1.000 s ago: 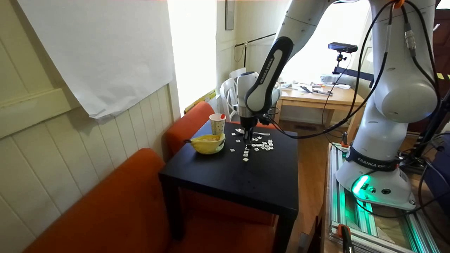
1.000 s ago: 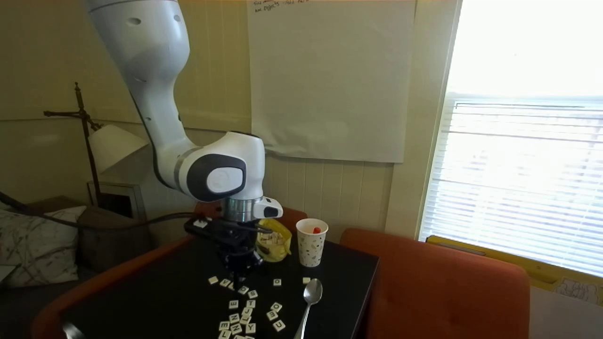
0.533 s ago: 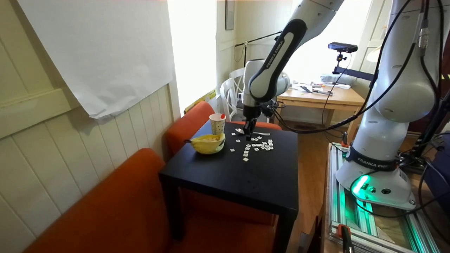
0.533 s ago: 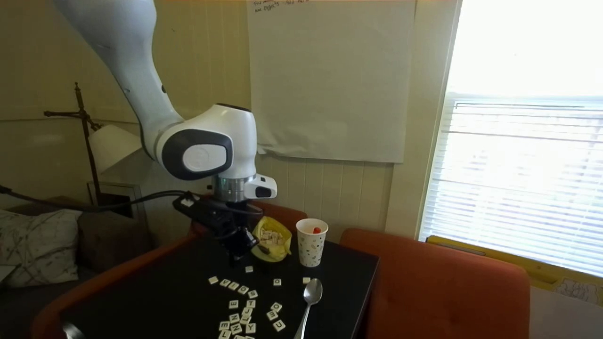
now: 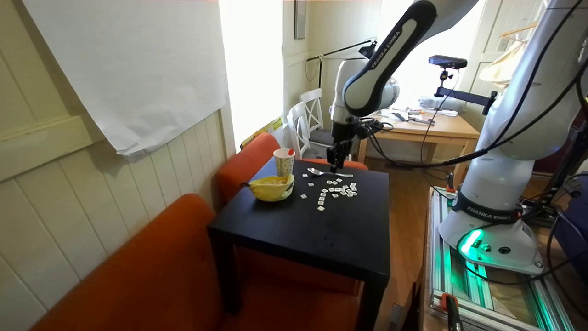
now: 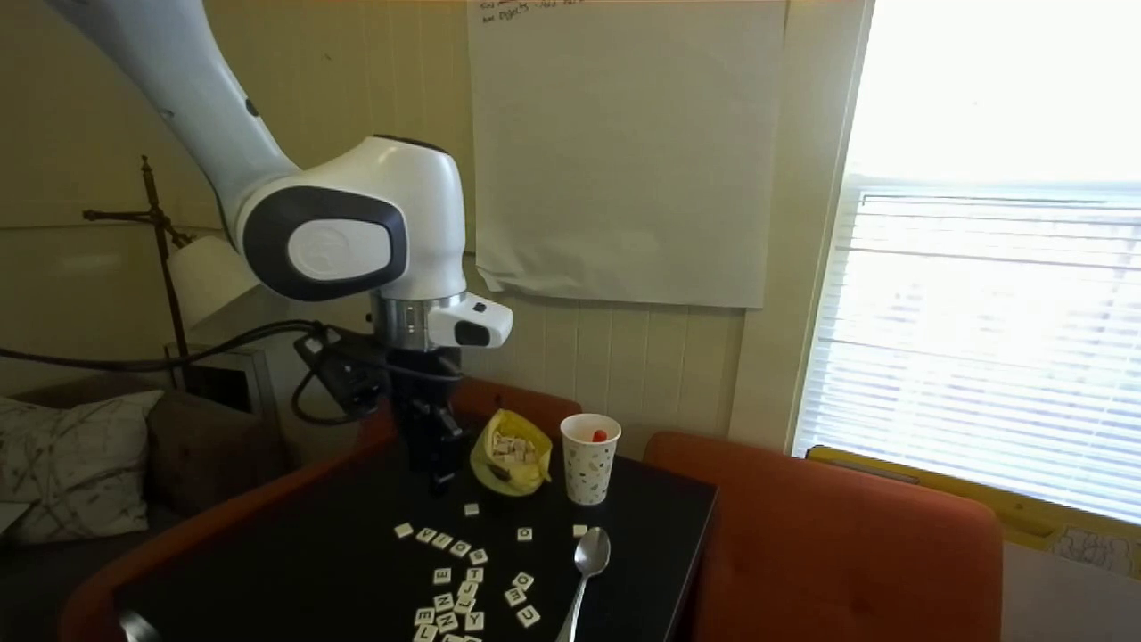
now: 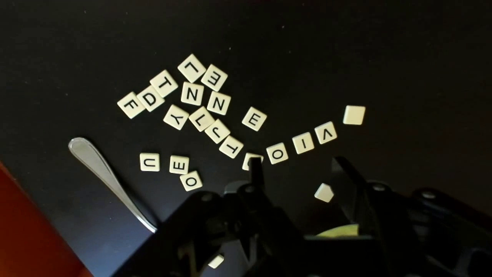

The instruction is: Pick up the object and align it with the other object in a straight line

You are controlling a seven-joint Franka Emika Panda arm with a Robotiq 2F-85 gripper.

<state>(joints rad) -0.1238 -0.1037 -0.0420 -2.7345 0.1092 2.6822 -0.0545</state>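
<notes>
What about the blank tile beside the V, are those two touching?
No, in the wrist view dark tabletop separates the blank tile from the V tile.

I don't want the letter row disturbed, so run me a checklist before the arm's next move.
1. Black two-finger gripper open, holding nothing: ok.
2. Gripper above the black table, touching no tile: ok.
3. Cream square V tile, I tile and O tile in line: ok, roughly.
4. Cream square blank-faced tile next to the V showing a letter: not ok.
5. Half-hidden cream square tile readable in the wrist view: not ok, black finger in front.
</notes>
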